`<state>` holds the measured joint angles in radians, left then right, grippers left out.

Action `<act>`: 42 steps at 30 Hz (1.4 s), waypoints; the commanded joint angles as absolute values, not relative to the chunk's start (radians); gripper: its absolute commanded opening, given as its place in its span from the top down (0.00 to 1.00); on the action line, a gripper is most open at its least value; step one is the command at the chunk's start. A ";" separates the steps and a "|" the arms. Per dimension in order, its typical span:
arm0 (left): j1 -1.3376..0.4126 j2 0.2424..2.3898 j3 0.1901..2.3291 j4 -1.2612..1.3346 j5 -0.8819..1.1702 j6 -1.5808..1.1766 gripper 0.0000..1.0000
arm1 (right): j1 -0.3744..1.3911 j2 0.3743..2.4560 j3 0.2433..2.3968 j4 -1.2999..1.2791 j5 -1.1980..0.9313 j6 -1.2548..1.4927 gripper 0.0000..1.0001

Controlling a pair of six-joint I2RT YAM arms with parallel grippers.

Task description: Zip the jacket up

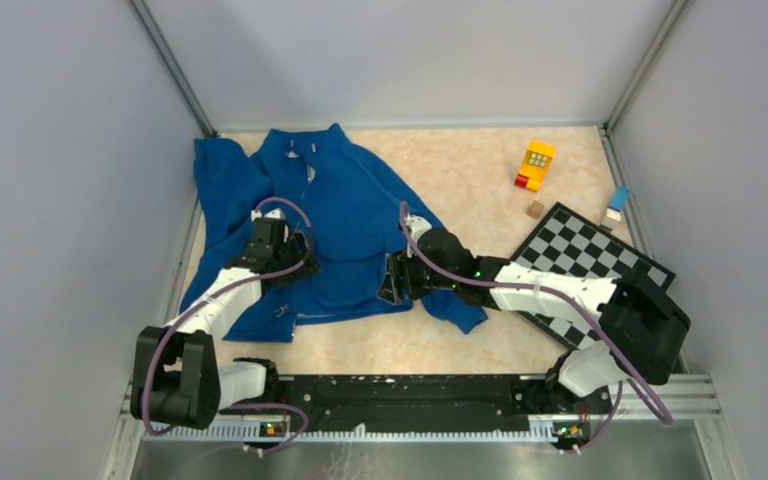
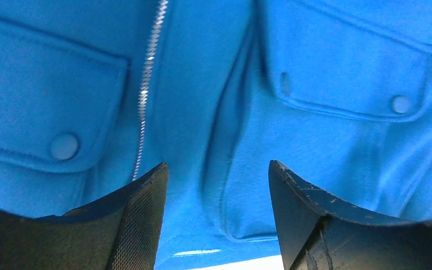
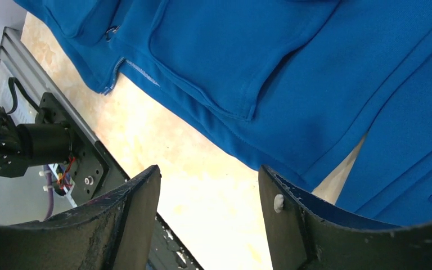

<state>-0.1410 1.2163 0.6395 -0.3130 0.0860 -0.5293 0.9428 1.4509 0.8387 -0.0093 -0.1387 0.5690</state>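
Note:
The royal-blue jacket [image 1: 340, 215] lies spread flat on the table, collar toward the back. My left gripper [image 1: 300, 250] hovers over its left front panel, open and empty. In the left wrist view its fingers [image 2: 140, 214] frame blue fabric, with the silver zipper teeth [image 2: 146, 84] running up to the left and snap-buttoned pocket flaps [image 2: 64, 146] on both sides. My right gripper [image 1: 388, 282] is open and empty at the jacket's lower hem. In the right wrist view [image 3: 209, 171] it is over bare table just below the hem [image 3: 230, 135], with the zipper's bottom end [image 3: 118, 67] at upper left.
A checkerboard [image 1: 585, 260] lies at the right under the right arm. A yellow and red toy block [image 1: 535, 163], a small brown cube [image 1: 534, 208] and a small blue object [image 1: 616, 203] sit at the back right. Walls enclose the table on three sides.

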 commanded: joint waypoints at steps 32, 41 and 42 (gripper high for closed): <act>-0.143 1.131 0.677 -0.428 0.235 -0.497 0.98 | 1.135 1.666 1.116 -0.145 0.189 -0.001 0.24; -0.143 1.138 0.653 -0.420 0.242 -0.492 1.00 | 1.214 1.764 1.040 0.210 0.101 -0.301 0.30; -0.143 1.137 0.652 -0.420 0.238 -0.492 1.00 | 1.217 1.770 1.033 0.251 0.086 -0.309 0.30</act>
